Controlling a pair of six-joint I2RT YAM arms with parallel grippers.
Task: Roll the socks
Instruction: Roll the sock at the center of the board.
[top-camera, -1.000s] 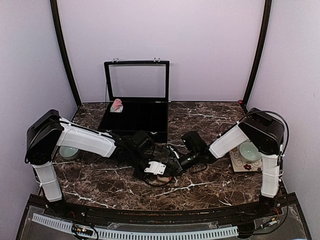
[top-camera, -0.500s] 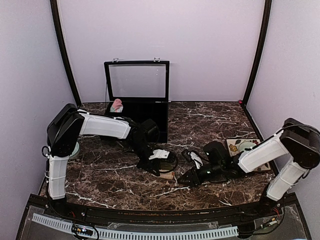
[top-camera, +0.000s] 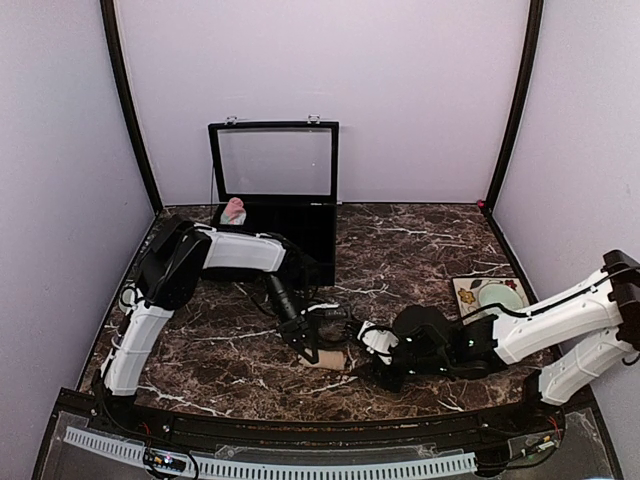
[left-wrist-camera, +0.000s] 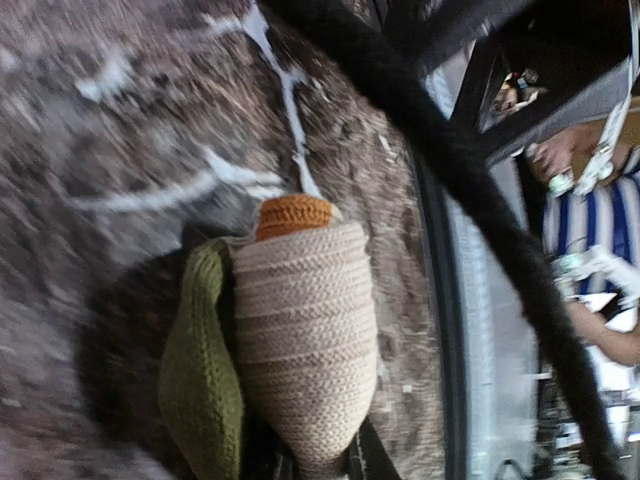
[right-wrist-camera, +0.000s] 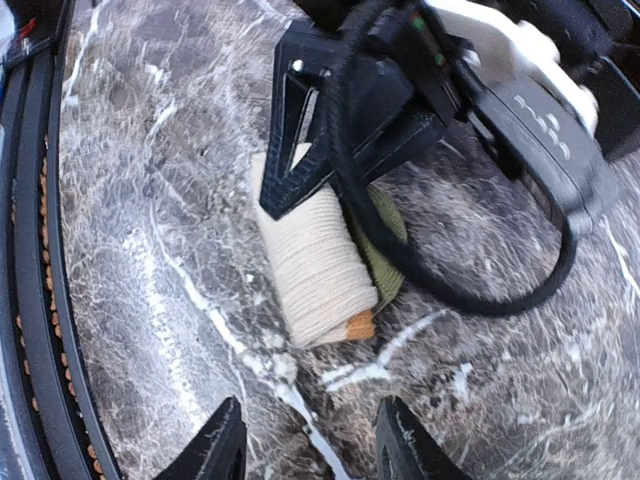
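Observation:
A tan ribbed sock roll (left-wrist-camera: 305, 330) with an orange tip and an olive-green fold lies on the marble near the front edge. My left gripper (left-wrist-camera: 318, 462) is shut on its near end. In the top view the roll (top-camera: 335, 357) sits just right of the left gripper (top-camera: 316, 348). My right gripper (right-wrist-camera: 305, 445) is open and empty, with a gap of marble between its tips and the roll's (right-wrist-camera: 315, 265) orange end. It comes in low from the right (top-camera: 364, 362). The pink sock (top-camera: 234, 210) rests in the case's back left corner.
A black case (top-camera: 300, 240) with an upright glass lid stands at the back centre. A patterned tile with a pale dish (top-camera: 495, 297) lies at the right, behind the right arm. The table's black front rail (top-camera: 300, 425) runs close in front of the roll.
The left arm has turned its gripper, with the tan roll, near the front centre. The right arm has raised its gripper a little and stretched out flat, its gripper now facing the roll from the right.

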